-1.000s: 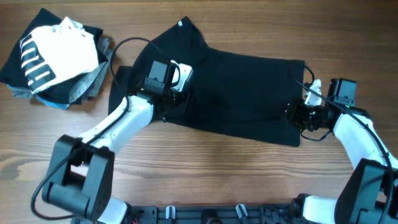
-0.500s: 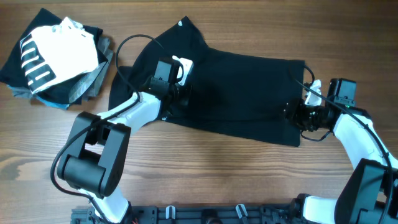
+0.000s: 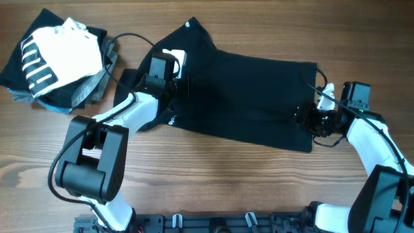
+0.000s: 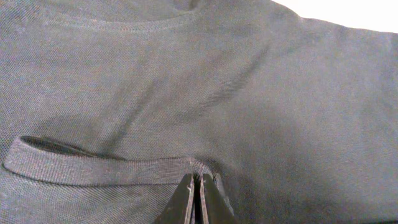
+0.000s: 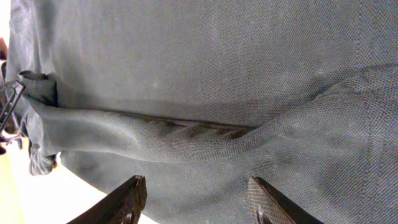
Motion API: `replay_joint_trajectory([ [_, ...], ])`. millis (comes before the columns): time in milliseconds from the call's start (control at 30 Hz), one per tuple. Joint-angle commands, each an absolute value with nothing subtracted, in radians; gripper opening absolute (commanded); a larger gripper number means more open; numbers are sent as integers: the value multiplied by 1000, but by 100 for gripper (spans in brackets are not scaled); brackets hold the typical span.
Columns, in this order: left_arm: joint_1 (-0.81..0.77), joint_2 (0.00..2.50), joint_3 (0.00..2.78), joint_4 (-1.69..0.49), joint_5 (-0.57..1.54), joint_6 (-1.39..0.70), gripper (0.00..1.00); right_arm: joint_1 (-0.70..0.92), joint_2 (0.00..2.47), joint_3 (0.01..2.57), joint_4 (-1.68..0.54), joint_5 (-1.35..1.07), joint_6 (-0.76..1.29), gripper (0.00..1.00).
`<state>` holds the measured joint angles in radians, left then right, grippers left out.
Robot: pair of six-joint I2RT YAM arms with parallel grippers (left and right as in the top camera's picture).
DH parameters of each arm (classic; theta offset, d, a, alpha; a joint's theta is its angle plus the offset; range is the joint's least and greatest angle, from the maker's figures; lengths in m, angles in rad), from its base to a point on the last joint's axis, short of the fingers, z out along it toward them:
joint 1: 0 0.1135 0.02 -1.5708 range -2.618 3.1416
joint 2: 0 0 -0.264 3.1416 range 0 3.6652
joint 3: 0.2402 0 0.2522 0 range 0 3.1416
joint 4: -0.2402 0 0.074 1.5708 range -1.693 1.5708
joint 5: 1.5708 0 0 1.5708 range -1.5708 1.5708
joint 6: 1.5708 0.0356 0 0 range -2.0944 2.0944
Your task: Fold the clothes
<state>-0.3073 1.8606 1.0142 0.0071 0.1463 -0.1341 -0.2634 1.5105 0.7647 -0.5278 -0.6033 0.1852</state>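
The clothes [image 3: 246, 97] are one black T-shirt lying spread across the middle of the wooden table [image 3: 226, 181], with its small white neck tag at the far edge. My left gripper [image 3: 180, 87] is over the shirt's left part. In the left wrist view the left gripper [image 4: 199, 179] is shut, pinching the fabric [image 4: 249, 93] at a ribbed hem band [image 4: 93, 168] that puckers at the tips. My right gripper [image 3: 303, 118] sits at the shirt's right edge. In the right wrist view the right gripper [image 5: 196, 186] stands open over the cloth [image 5: 217, 62], below a raised fold [image 5: 155, 140], with nothing held.
A pile of other garments [image 3: 58, 61], with a white one on top, lies at the table's far left corner. Black cables run from both wrists. Bare wood shows in front of the shirt.
The left gripper has closed on the shirt fabric and shifted up and to the left. The right gripper's fingers have spread wider, and its arm has stayed in place.
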Motion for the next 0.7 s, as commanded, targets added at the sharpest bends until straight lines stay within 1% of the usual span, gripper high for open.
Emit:
replay_joint_trajectory([
  [0, -303, 1858, 1035, 12, 136, -147, 15, -261, 1492, 778, -537, -593, 183, 58],
  [33, -302, 1853, 1035, 7, 136, -147, 45, -261, 1492, 778, -541, -592, 181, 59],
  [67, -300, 1842, 1035, -9, 136, -146, 49, -261, 1492, 778, -544, -592, 180, 59],
  [233, -297, 1712, 1034, -128, 153, -146, 45, -261, 1492, 778, -563, -591, 184, 61],
  [267, -296, 1693, 1034, -144, 163, -141, 53, -261, 1492, 778, -568, -592, 186, 61],
  [300, -297, 1693, 1034, -146, 162, -134, 64, -261, 1492, 778, -568, -591, 186, 64],
  [333, -296, 1701, 1034, -145, 162, -134, 67, -261, 1493, 778, -567, -591, 187, 65],
  [433, -303, 1765, 1034, -120, 163, -134, 67, -261, 1493, 778, -591, -592, 210, 66],
  [600, -324, 1876, 1034, -38, 163, -134, 61, -261, 1493, 778, -695, -586, 212, 64],
  [667, -334, 1900, 1034, -18, 164, -135, 55, -261, 1496, 777, -785, -562, 221, 54],
])
